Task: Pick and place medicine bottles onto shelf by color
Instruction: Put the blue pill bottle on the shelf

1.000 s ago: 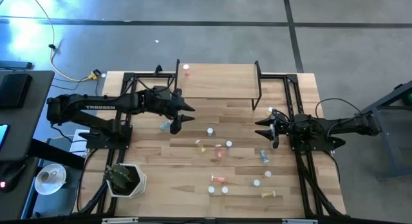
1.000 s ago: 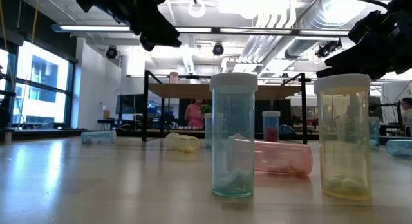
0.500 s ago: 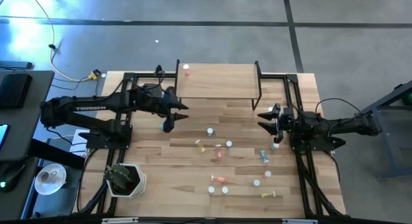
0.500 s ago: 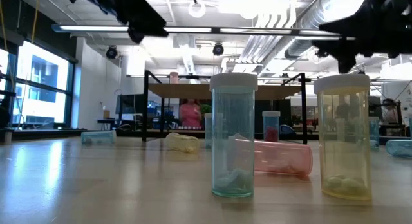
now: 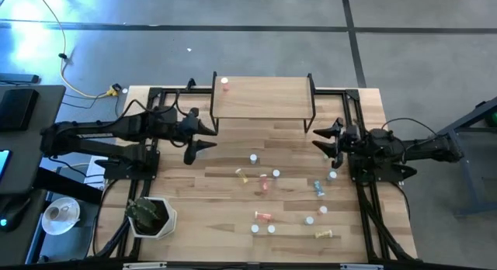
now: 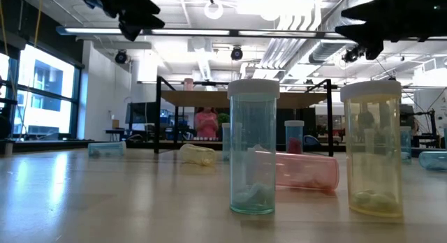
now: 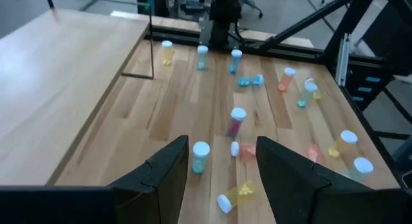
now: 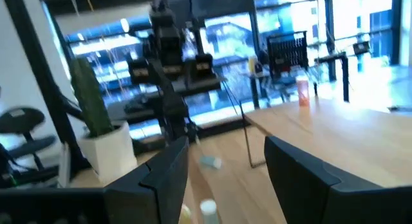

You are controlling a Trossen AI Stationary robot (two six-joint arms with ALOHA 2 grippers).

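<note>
An overhead camera looked straight down on the whole table (image 5: 233, 138). A tabletop-level camera faced the shelf (image 6: 237, 98) across close bottles. Each wrist camera looked forward past its fingers; all showed the shelf.

Even overhead light falls on the bench (image 5: 186, 192), with bluish glare on the floor at the high view's upper left. In the low view, ceiling lamps and a window (image 6: 43, 89) glow bright and the arms show as silhouettes. The right wrist view is soft, with blown-out windows.
</note>
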